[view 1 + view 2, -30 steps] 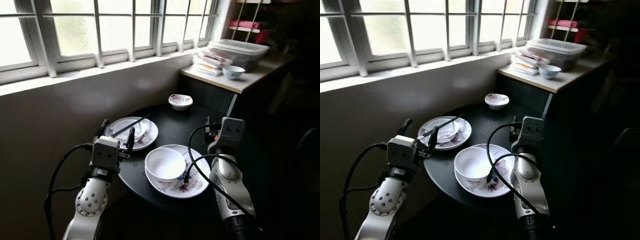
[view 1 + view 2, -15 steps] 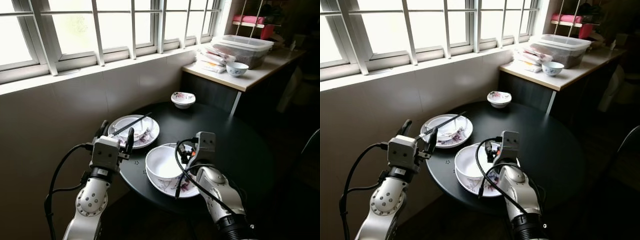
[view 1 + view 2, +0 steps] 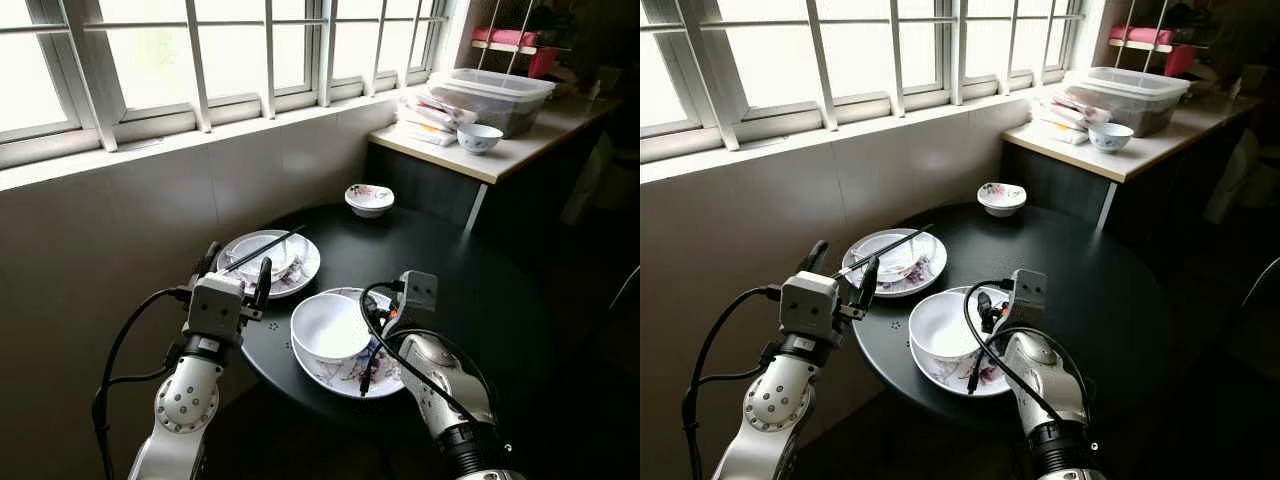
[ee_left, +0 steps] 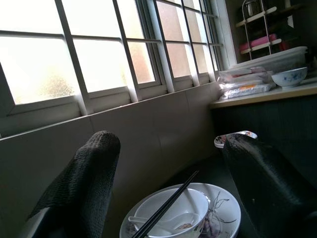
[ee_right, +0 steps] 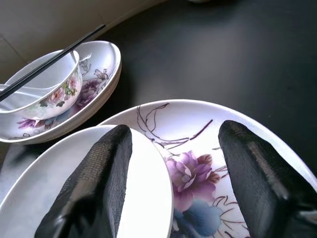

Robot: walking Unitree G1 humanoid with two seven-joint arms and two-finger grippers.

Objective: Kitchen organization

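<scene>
My right hand [image 5: 171,178] hovers just over the near dishes at the lower middle of the head views, its two black fingers [image 5: 94,183] spread wide. One finger is above the rim of a large white bowl [image 3: 329,327]; the other is above the floral plate [image 3: 385,375] that the bowl sits on. The bowl looks empty inside. The plate has purple flowers and thin dark stems painted on it.

My left hand [image 3: 235,272] is raised at the lower left of the frame, by the near-left edge of the round black counter [image 3: 470,290], fingers wide apart and holding nothing. It points toward a second floral plate [image 3: 300,270] at centre left. That plate carries a smaller flowered bowl [image 4: 171,210] with a white spoon [image 4: 158,221] lying in it and black chopsticks [image 3: 262,248] resting across its rim.

A small floral dish [image 3: 369,198] stands alone at the far edge of the black counter, above centre; I cannot tell whether it holds anything.

In the upper right, a pale side counter [image 3: 500,155] holds a blue-patterned bowl [image 3: 479,137], clear plastic tubs [image 3: 498,95] stacked together, and flat packets [image 3: 430,112] piled beside them. Any print on the packets is too small to read.

A barred window [image 3: 200,60] runs across the top of the frame.
</scene>
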